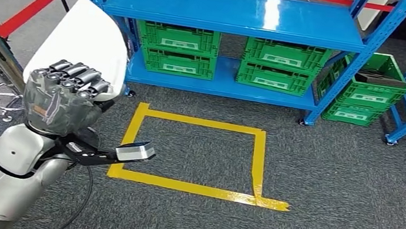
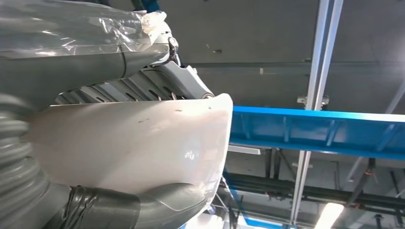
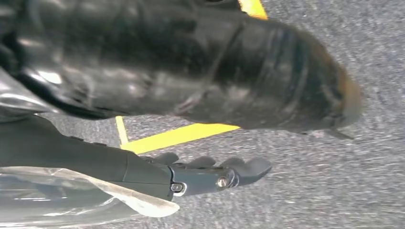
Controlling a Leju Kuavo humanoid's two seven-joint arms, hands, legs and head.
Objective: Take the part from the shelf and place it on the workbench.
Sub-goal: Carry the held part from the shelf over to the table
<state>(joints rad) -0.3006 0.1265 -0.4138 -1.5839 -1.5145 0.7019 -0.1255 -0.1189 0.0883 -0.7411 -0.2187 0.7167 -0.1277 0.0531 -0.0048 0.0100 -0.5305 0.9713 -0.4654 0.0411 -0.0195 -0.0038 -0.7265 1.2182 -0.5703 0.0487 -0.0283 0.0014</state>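
**Carrying the white part away from the shelf**

The left robot hand (image 1: 67, 93) is gripping the white part (image 1: 83, 39), fingers curled over its lower edge, thumb beneath, holding it raised near the blue shelf (image 1: 235, 12). Keeping the grip firm and the part level seems wise while turning toward the table. The right robot hand (image 3: 210, 174) is hanging over the carpet, fingers loosely extended, holding nothing.

A white part (image 1: 83, 39) is showing above the grey left hand (image 1: 63, 102); green crates (image 1: 176, 49) are sitting on the blue shelf (image 1: 232, 12); yellow tape (image 1: 191, 187) is lining grey carpet (image 1: 346, 181).
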